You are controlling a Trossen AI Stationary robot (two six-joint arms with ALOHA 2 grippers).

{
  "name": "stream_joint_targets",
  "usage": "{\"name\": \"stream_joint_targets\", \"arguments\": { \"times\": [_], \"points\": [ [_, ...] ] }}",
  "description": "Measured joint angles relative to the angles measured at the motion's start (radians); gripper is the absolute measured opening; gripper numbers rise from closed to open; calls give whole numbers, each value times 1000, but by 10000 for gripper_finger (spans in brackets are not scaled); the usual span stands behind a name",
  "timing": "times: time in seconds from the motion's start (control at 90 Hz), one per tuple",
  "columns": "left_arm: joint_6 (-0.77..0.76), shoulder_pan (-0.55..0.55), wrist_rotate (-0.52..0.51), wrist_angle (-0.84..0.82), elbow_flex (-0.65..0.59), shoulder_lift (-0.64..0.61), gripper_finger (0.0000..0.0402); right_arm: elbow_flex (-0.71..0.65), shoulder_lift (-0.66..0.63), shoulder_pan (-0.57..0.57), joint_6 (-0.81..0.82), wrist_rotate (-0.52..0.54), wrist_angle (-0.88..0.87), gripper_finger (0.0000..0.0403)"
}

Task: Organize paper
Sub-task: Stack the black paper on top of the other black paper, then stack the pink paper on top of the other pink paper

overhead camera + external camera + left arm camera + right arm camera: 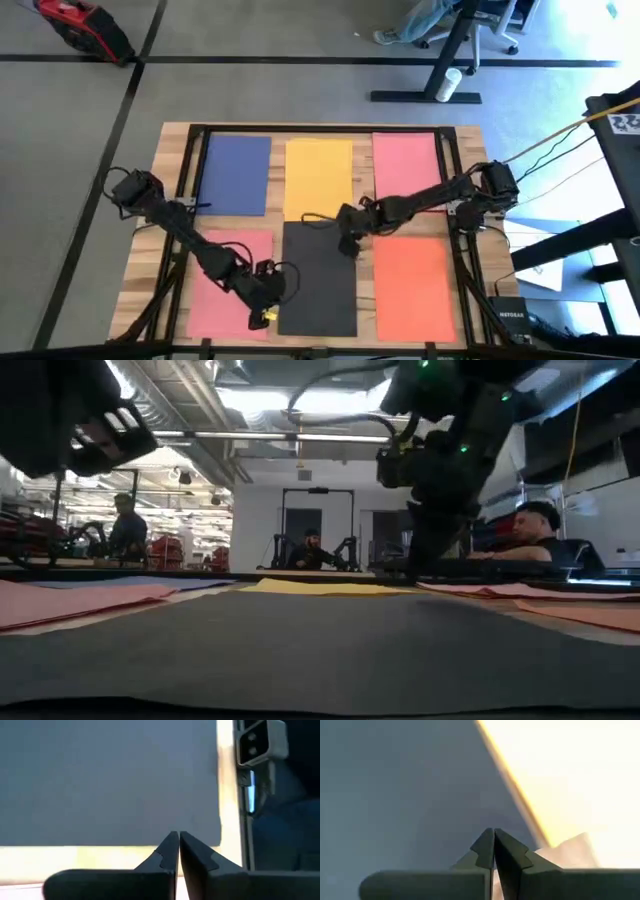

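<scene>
1. Taking the dark grey rectangular paper sheet [320, 277] as our landmark, we see it lying on the wooden table [170, 150] with its long axis running from the near edge to the far edge.
2. Around it lie the pink sheet [222, 290], the orange sheet [412, 282] and, beyond, the yellow sheet [318, 178].
3. The right gripper [347, 240], fingers pressed together, sits over its far edge.
4. The left gripper [266, 303], fingers together, sits at its near-left edge; we judge neither has the sheet clamped.

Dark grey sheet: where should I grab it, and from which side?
Judging by the layout, take the dark grey sheet at its near left corner, beside the left gripper. It lies flat, so only an edge offers grip; the right gripper is at its far edge.
</scene>
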Motion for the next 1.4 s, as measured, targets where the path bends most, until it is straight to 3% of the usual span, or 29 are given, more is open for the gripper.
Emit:
{"name": "stream_joint_targets", "arguments": {
  "times": [0.167,0.389,0.533,0.689,0.889,1.111,1.4],
  "points": [
    [0,-22,95,77,0,67,0,0,3,-27,-33,-24,20,0],
    [5,-11,94,83,0,109,0,0,5,-25,-43,-14,19,0],
    [61,7,-19,45,0,79,0,0,-33,-33,-74,88,-66,0],
    [130,43,-154,10,0,36,0,1,-79,-29,-92,138,-268,4],
    [248,125,-211,35,-10,19,0,0,-96,5,-57,160,-500,53],
    [327,241,-47,513,-211,12,0,-2,-103,1,-68,157,-505,112],
    [363,324,-25,910,-465,-78,0,-125,-223,2,-91,164,-404,92]
  ]
}}
